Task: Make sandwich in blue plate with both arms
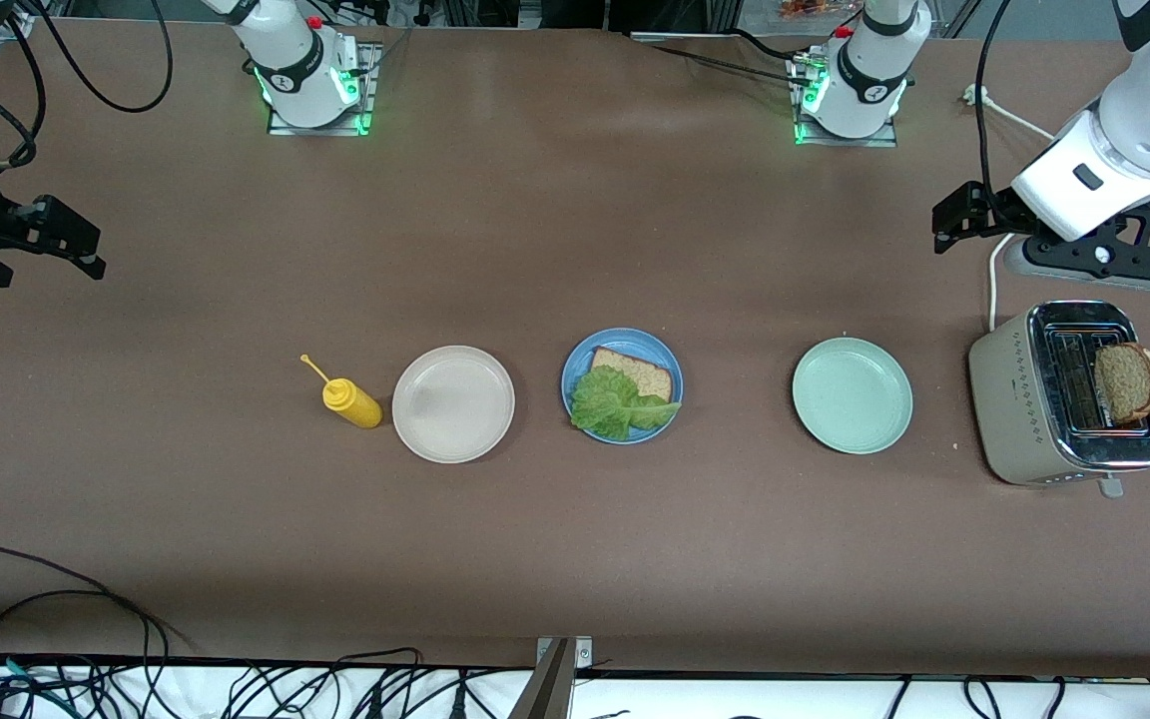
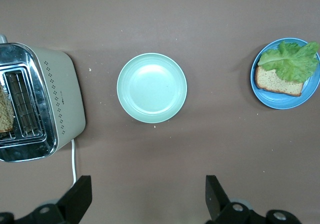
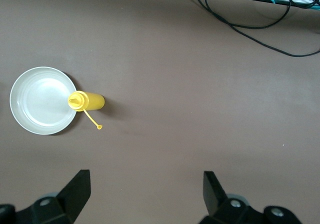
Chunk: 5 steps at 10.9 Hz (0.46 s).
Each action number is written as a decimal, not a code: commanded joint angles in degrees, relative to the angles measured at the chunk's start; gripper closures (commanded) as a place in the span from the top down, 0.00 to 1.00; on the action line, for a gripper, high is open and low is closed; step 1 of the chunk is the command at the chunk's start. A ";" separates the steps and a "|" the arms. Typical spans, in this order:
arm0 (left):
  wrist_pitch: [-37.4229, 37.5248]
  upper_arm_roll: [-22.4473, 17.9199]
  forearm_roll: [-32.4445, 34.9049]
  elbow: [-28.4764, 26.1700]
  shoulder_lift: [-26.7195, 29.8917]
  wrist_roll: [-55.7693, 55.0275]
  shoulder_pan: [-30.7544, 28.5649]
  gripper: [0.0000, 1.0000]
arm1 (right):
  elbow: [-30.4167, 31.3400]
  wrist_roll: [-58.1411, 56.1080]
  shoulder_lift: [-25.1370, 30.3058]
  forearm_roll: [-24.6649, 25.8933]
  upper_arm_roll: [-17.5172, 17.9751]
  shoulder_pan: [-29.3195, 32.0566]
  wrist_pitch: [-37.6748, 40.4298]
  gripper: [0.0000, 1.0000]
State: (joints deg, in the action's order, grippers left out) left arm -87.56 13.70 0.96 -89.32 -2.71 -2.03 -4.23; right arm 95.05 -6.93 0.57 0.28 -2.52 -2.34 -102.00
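Brown tabletop [image 1: 575, 559] carries the blue plate [image 1: 660, 358] with one bread slice [image 1: 640, 372] and lettuce [image 1: 615, 404]; another slice [image 1: 1124, 381] stands in the toaster [image 1: 1014, 399]; left gripper [image 2: 145, 204] and right gripper [image 3: 145, 201] hover with fingers spread, empty

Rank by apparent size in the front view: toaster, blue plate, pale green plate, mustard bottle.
1. Toaster, the largest footprint.
2. Blue plate and pale green plate: they look about alike, so no ranking between them.
3. Mustard bottle, clearly the smallest.
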 commanded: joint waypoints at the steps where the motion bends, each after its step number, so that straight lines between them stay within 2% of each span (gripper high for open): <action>1: 0.99 0.28 -0.43 0.72 0.16 -0.34 -0.17 1.00 | -1.53 1.13 -0.05 0.77 0.24 -0.29 1.18 1.00; 5: 0.99 0.19 -0.43 0.72 0.16 -0.34 -0.17 1.00 | -1.98 1.04 -0.22 0.86 0.59 -0.64 3.11 1.00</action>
State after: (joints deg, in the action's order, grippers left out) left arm -87.55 13.72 0.96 -89.32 -2.71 -2.03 -4.22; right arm 94.27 -6.88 0.58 0.28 -2.31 -2.52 -101.28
